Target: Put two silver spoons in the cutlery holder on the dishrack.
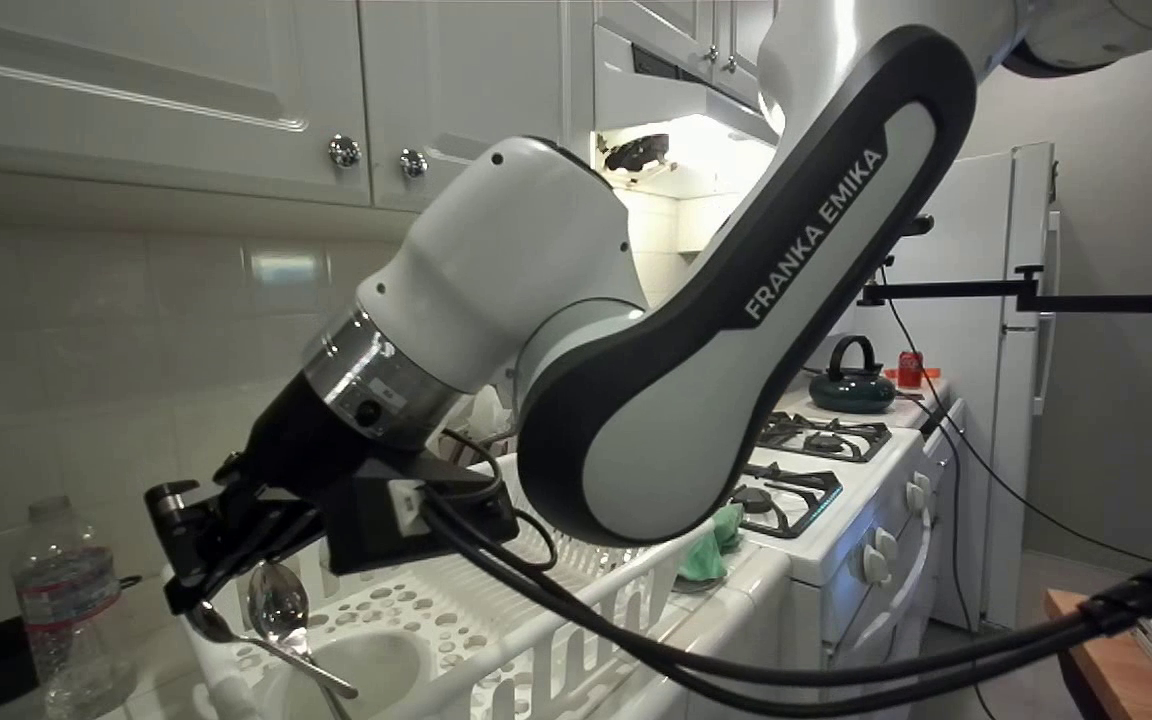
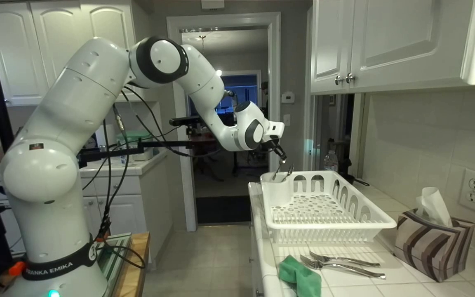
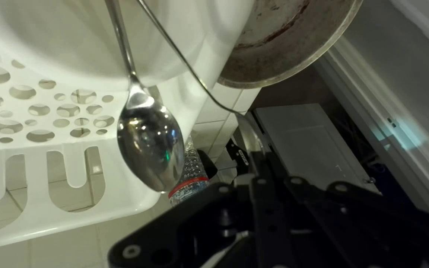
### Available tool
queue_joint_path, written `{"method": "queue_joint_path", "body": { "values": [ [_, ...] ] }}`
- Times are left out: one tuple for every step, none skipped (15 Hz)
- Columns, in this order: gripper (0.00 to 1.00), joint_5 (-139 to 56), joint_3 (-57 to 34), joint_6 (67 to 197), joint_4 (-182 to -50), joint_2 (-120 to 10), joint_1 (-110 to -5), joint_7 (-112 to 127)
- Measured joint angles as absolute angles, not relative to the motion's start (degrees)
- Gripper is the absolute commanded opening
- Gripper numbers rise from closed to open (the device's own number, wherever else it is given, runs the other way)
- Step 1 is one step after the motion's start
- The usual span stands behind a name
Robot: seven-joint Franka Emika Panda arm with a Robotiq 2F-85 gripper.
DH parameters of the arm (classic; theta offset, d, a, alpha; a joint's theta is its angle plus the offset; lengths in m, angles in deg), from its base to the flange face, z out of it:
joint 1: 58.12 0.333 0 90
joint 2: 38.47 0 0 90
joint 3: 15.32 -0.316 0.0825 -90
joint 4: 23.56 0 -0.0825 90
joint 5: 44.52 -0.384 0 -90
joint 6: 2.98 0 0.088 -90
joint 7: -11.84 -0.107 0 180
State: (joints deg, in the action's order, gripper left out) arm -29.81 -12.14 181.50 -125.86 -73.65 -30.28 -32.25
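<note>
"So, how does the end effector (image 1: 186, 597) stand?"

"Clamped on one spoon (image 3: 251, 133), gripping it by the tip of the bowl. The thin handle (image 1: 334, 683) slants down over the mouth of the cutlery holder (image 2: 276, 194); whether its end touches anything inside cannot be told."

"And the second spoon (image 3: 147, 134)?"

"Leaning in the holder, handle down, bowl up above the rim, near the gripped one. In an exterior view the two handles cross."

"Where is that holder?"

"It is a white rounded cup at one corner of the dishrack (image 2: 332, 226). Just past that end of the rack stands a clear bottle (image 1: 71, 605) with a red stripe on its label."

"And at the rack's opposite end?"

"Two forks (image 2: 353, 270) lie on the tiled counter (image 2: 353, 286), roughly alongside each other, tines pointing the same way. A crumpled green cloth (image 2: 301, 276) is just beside them, and a striped tissue box (image 2: 431, 247) sits near the rack's corner."

"Farther off?"

"A white gas stove (image 1: 836, 595) comes next, then a dark kettle (image 1: 851, 390) and a red can (image 1: 909, 370), and beyond them a white fridge (image 1: 981, 400)."
</note>
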Motion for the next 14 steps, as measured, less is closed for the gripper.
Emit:
{"method": "queue_joint_path", "body": {
  "values": [
    [0.01,-29.81,-12.6,182.22,-126.39,-73.66,-30.46,-31.73],
    [0.01,-29.81,-13.0,182.93,-126.95,-73.66,-30.62,-31.29],
    [0.01,-29.81,-13.14,183.66,-127.39,-73.7,-30.65,-30.97],
    [0.01,-29.81,-13.14,184.33,-127.78,-73.71,-30.65,-30.68],
    [0.01,-29.81,-13.14,184.98,-128.15,-73.71,-30.72,-30.47],
    [0.01,-29.81,-13.05,185.72,-128.47,-73.73,-30.78,-30.38],
    [0.01,-29.81,-12.98,186.36,-128.61,-73.79,-30.89,-30.33],
    [0.01,-29.81,-12.81,186.88,-128.66,-73.85,-30.94,-30.29],
    [0.01,-29.81,-12.6,187.38,-128.66,-73.92,-30.97,-30.27],
    [0.01,-29.81,-12.43,187.77,-128.67,-74.0,-31.02,-30.24],
    [0.01,-29.81,-12.33,188.09,-128.68,-74.09,-31.08,-30.21],
    [0.01,-29.81,-12.32,188.18,-128.69,-74.19,-31.18,-30.17],
    [0.01,-29.81,-12.43,188.19,-128.7,-74.29,-31.35,-30.14],
    [0.01,-29.81,-12.89,188.19,-128.75,-74.4,-31.72,-30.03]
  ]
}}
